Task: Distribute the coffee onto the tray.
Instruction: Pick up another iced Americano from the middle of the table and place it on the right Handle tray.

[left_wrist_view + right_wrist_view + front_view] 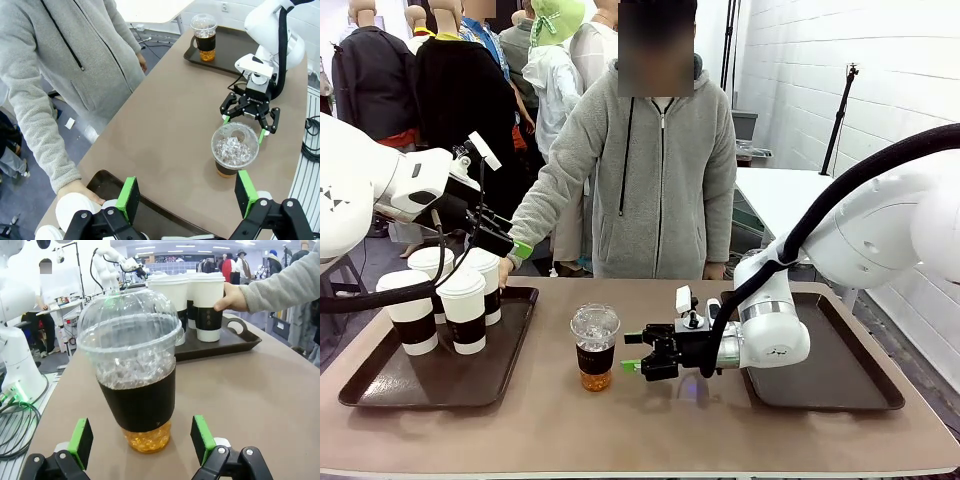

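One table (570,430) carries the whole job; I run both arms from its near side. The person (660,170) stands at the far side, within reach of the left tray (390,382). Their hand (506,268) rests on one of the four white cups (465,312) grouped there. I cannot tell whether it is steadying that cup or taking it.

The right tray (865,375) lies well apart at the other end and bears the far dome cup (204,37), upright near a corner.

The dome cup (595,350) stands upright on bare table between the trays, on neither one. I judge it to be the item in hand.

1. Right gripper (632,353): low and level, side-on to the dome cup. Jaws are fully apart and clamp nothing. The cup stands just ahead of the pads, in line with the gap. I judge the low approach is meant to seat the pads on the black sleeve, not on the thin dome.
2. Left gripper (186,192): hangs above the inner side of the left tray, jaws apart and empty. I judge this height keeps it clear of the hand and the cup lids.
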